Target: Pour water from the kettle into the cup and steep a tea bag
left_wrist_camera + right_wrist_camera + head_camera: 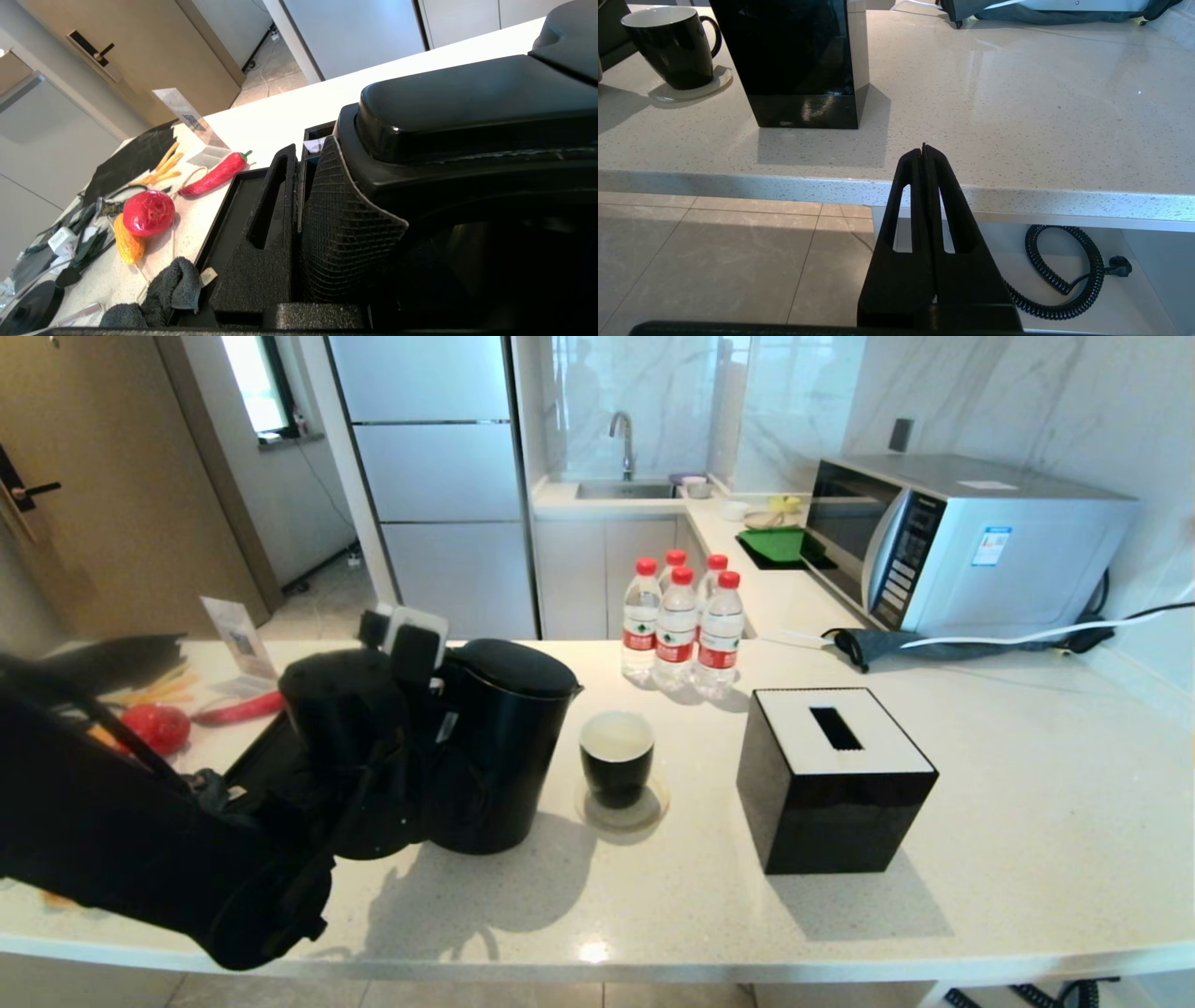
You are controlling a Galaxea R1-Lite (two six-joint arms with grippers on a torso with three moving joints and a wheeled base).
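Left tool [411, 658] clamped on kettle [499, 747] handle; microwave [962, 546] label unreadable

the counter [980, 859] is seen from high up in the head view, looking forward and down, with the kitchen wall far behind. the kettle [499, 747], the cup [616, 756] and the tissue box [831, 775] are all seen from a middle distance.

the left wrist view is taken very close, pressed up to the kettle handle [467, 116], looking sideways along the counter toward a door.

the right wrist view is taken from low down, a little above the counter top, looking forward and down a little. the cup and tissue box are shared with the head view.
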